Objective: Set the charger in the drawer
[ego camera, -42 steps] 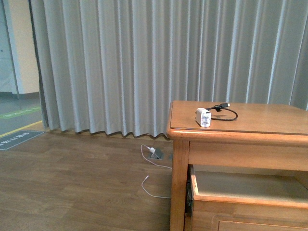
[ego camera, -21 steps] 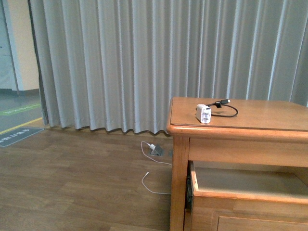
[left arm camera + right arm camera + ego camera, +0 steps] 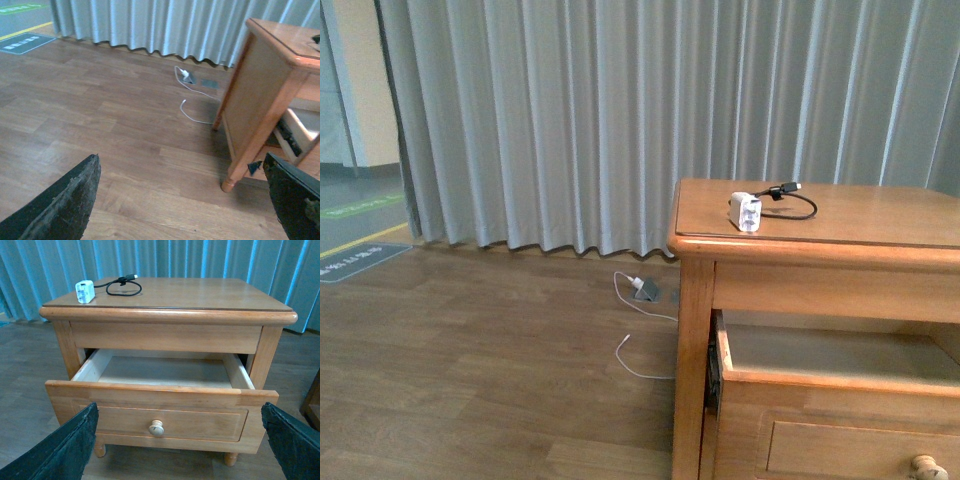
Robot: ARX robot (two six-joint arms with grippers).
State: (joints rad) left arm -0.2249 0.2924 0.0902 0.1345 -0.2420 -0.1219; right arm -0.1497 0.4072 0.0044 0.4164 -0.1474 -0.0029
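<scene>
Our view dipped, the drawer (image 3: 820,440) knob (image 3: 925,467) now shows; charger (image 3: 744,212) sits on the nightstand (image 3: 880,228) top above it, nearer right gripper (image 3: 179,409), which like left gripper (image 3: 181,160) gapes empty.

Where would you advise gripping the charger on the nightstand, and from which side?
Probably the charger by its white cube, from above, squeezing two flat sides: it rests free on the nightstand top, while its looped black cable is thin and floppy.
</scene>
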